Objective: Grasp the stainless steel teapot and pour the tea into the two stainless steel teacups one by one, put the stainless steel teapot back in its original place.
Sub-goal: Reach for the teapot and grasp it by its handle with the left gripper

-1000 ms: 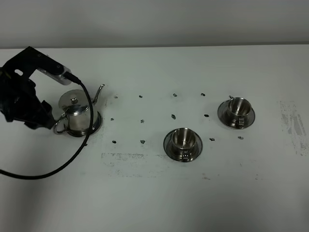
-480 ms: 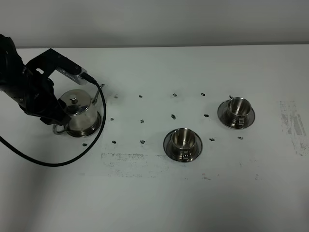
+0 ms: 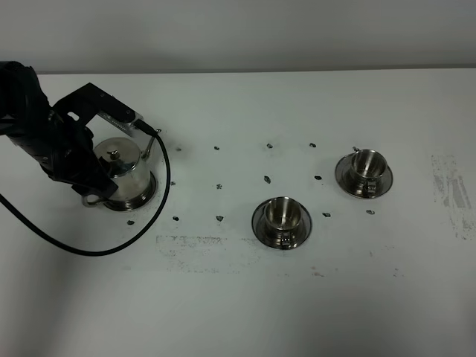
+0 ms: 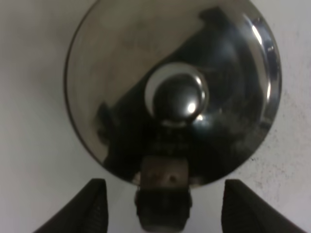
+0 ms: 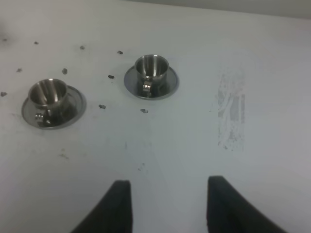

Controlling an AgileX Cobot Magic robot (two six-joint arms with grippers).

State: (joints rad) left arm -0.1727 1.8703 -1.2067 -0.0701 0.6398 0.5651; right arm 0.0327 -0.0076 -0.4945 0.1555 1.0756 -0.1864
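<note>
The stainless steel teapot (image 3: 121,167) stands on the flat steel disc (image 3: 146,195) at the table's left, its spout (image 3: 152,140) pointing away. My left gripper (image 3: 88,192) is open at the pot's loop handle (image 3: 92,199). In the left wrist view the lid (image 4: 121,73) and its knob (image 4: 179,95) fill the frame, and the handle (image 4: 163,194) lies between the two dark fingers (image 4: 93,206), which are apart from it. The two steel teacups (image 3: 283,213) (image 3: 367,163) stand on saucers (image 3: 262,227) at centre right. They also show in the right wrist view (image 5: 48,93) (image 5: 151,67). My right gripper (image 5: 170,204) is open and empty. No tea shows.
The white table (image 3: 238,297) has small dark marks (image 3: 220,186) between the pot and the cups, and scuffed patches (image 3: 452,193) at the right. A black cable (image 3: 67,242) loops from the left arm across the table in front of the pot.
My left arm has swung right and in over the teapot, bringing its open fingers to either side of the handle. The teapot and cups have not moved.
</note>
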